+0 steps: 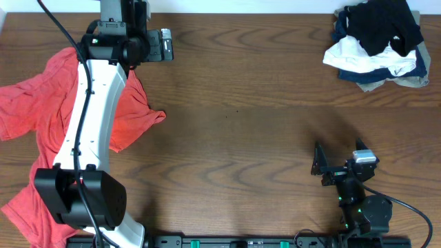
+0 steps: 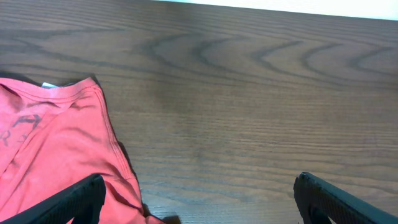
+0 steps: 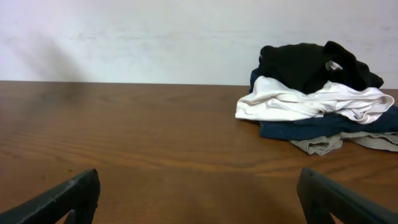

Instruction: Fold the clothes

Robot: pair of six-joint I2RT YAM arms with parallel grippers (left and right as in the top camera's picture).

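A coral-red T-shirt (image 1: 41, 96) lies crumpled at the table's left side, partly under my left arm. Its collar end also shows in the left wrist view (image 2: 62, 143). A black T-shirt (image 1: 382, 24) tops a pile of clothes at the far right corner, and it also shows in the right wrist view (image 3: 305, 62). My left gripper (image 1: 167, 45) is open and empty above bare wood just right of the red shirt (image 2: 199, 186). My right gripper (image 1: 318, 162) is open and empty near the front right, far from the pile (image 3: 199, 180).
Under the black shirt the pile holds a white garment (image 1: 351, 54), a navy one (image 3: 311, 127) and a beige one (image 3: 317, 146). The wooden table (image 1: 241, 117) runs to a white wall at the back.
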